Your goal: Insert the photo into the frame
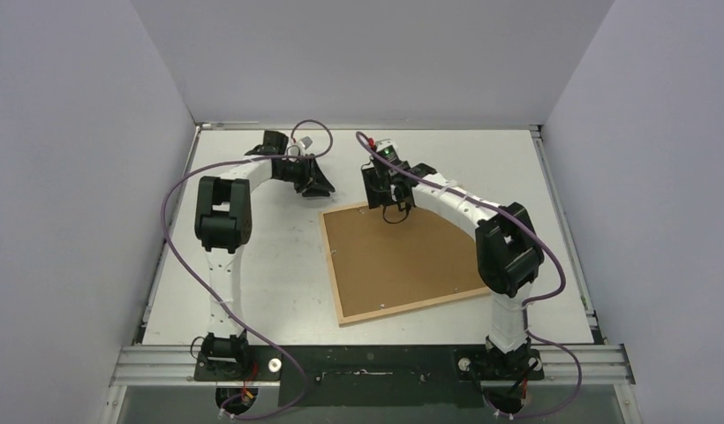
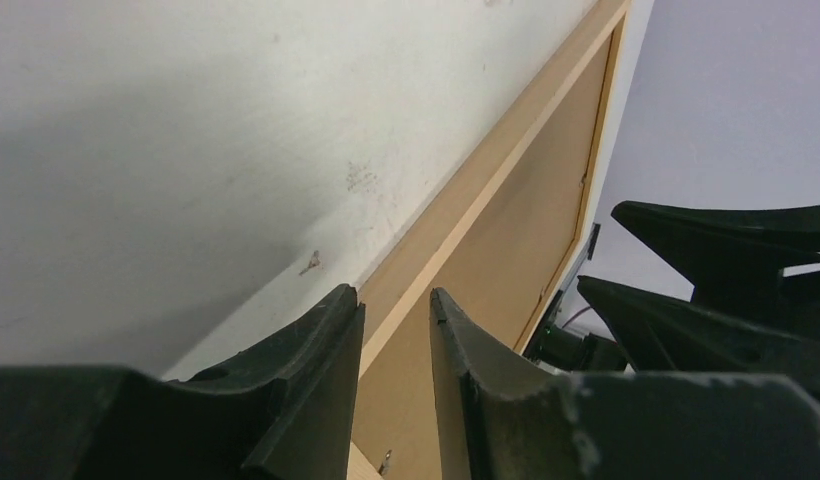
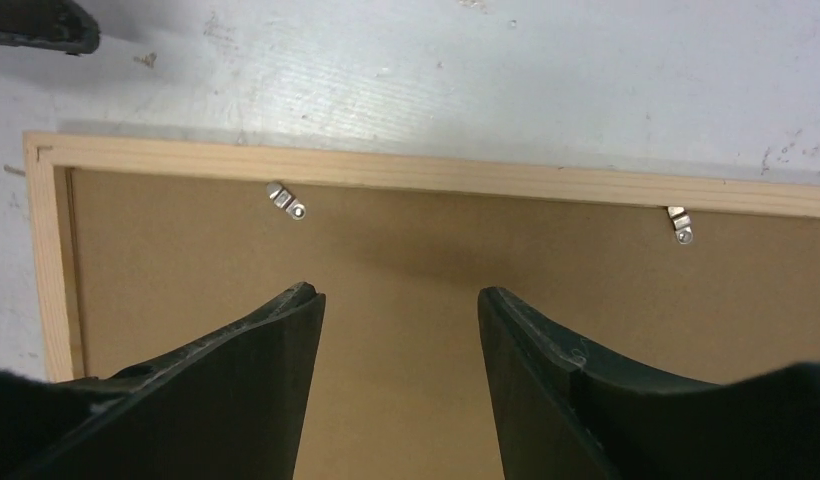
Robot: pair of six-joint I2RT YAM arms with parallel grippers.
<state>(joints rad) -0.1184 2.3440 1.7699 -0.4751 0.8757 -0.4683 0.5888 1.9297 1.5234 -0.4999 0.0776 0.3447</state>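
I see two arms, one table (image 1: 270, 265) and one frame (image 1: 332, 265). Nearest me, the two arm bases are bolted at the table's front edge. Each trails one purple cable (image 1: 177, 221), so there are two cables in all.

Ahead of the bases the frame lies flat with its back side up, and one brown backing board (image 1: 403, 256) fills it. I cannot make out the photo in any view.

The right claw (image 3: 401, 300) hangs over the far part of the board. Its two fingers are spread apart with nothing between them and only bare board beneath. Just past its fingertips, two small metal clips sit on the board against the frame's far rail. One clip (image 3: 287, 200) lies left of the claw and the other clip (image 3: 681, 225) lies further off to its right. Beyond that rail is scuffed white table.

The left claw (image 2: 396, 300) hovers above the table just off the frame's far left corner. Its two fingers are parted by a narrow gap and hold nothing. The pale rail runs away from that gap, with the board on the rail's right. Further right, the other arm's dark fingers (image 2: 706, 260) block the view. Plain grey walls close in the table on three sides.
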